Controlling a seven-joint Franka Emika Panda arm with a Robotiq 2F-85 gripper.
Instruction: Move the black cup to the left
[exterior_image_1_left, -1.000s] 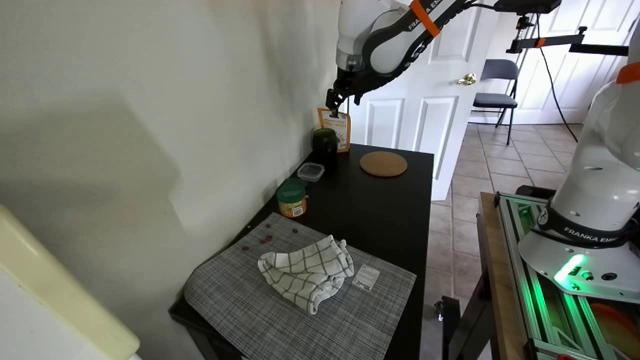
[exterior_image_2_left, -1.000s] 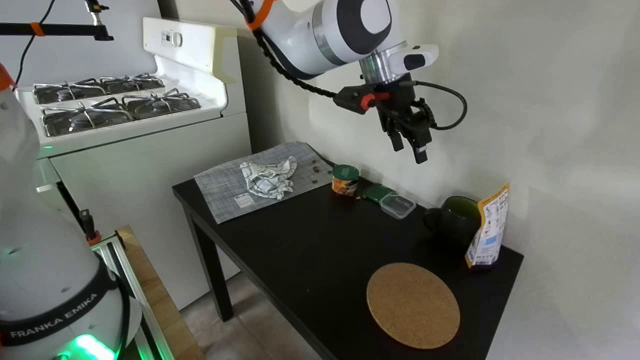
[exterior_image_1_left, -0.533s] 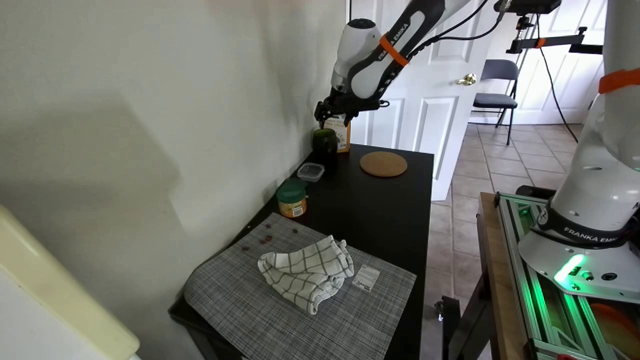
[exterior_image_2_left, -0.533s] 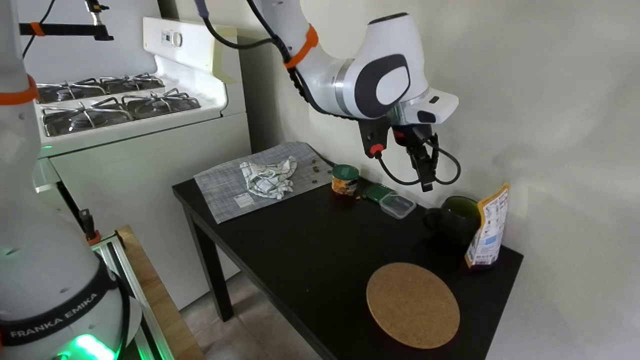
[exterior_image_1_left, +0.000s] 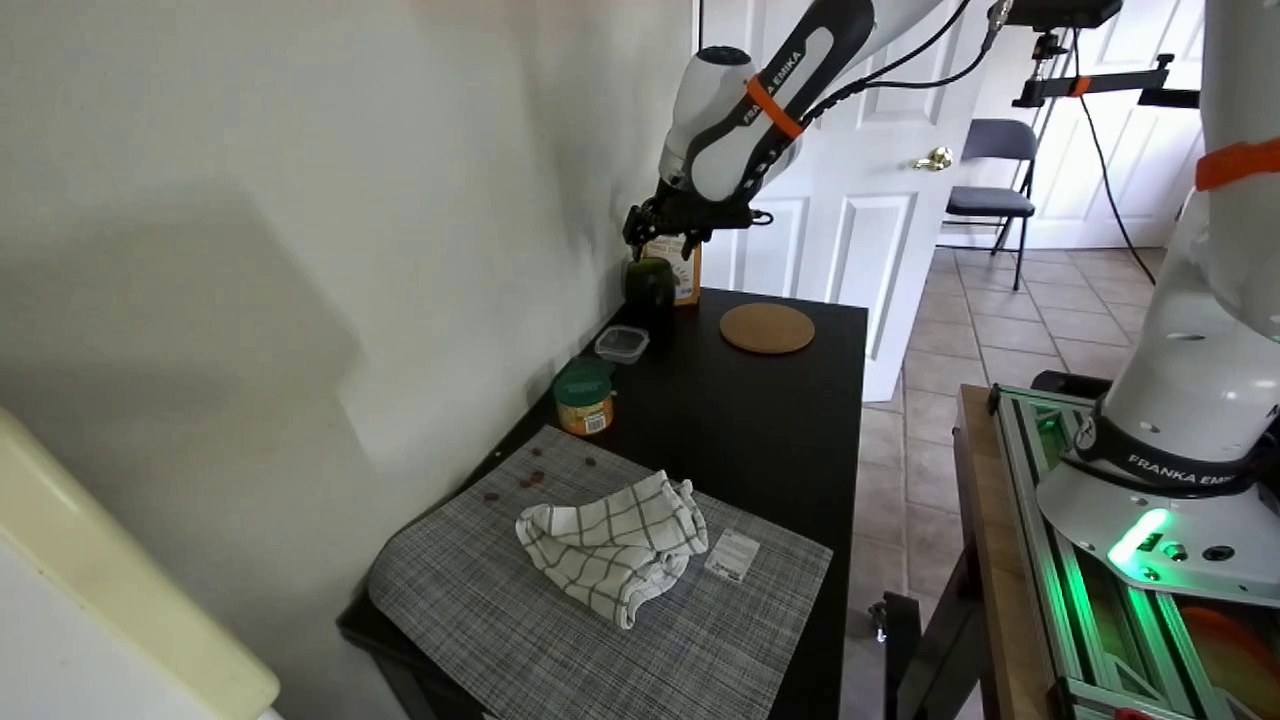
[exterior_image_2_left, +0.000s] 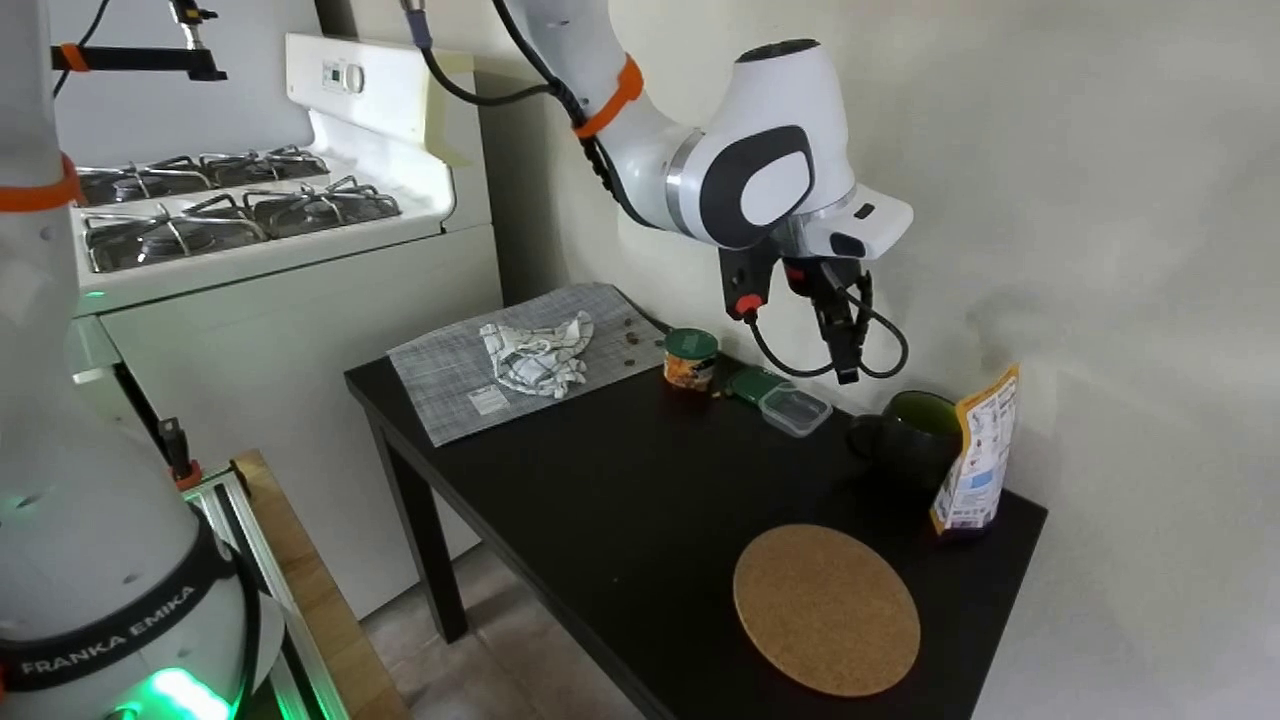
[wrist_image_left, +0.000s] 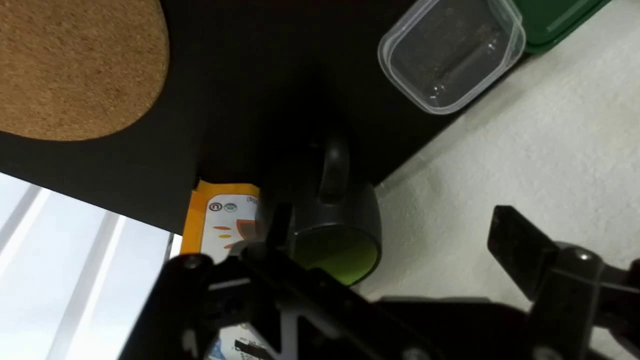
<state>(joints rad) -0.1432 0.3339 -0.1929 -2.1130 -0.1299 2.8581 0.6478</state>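
Observation:
The black cup (exterior_image_2_left: 905, 450) is a dark mug with a handle and a green inside. It stands upright on the black table by the wall, and also shows in an exterior view (exterior_image_1_left: 650, 288). In the wrist view the cup (wrist_image_left: 352, 212) shows its handle and green opening, partly hidden by one finger. My gripper (exterior_image_2_left: 847, 372) points down, above the cup's height and apart from it. It also shows in an exterior view (exterior_image_1_left: 663, 250). In the wrist view the gripper (wrist_image_left: 390, 220) has its fingers wide apart with nothing between them; one finger overlaps the cup, the other lies over the wall.
An orange-and-white bag (exterior_image_2_left: 980, 460) stands right beside the cup. A clear container (exterior_image_2_left: 796, 410), a flat green item, and a green-topped jar (exterior_image_2_left: 690, 360), line the wall. A cork disc (exterior_image_2_left: 827, 610) lies near. A checked cloth (exterior_image_1_left: 620, 545) rests on the grey mat (exterior_image_1_left: 450, 590).
My arm has come down toward the cup, and the gripper has turned so its fingers overlap in an exterior view. During the last half second it has shifted only slightly. The cup has not moved.

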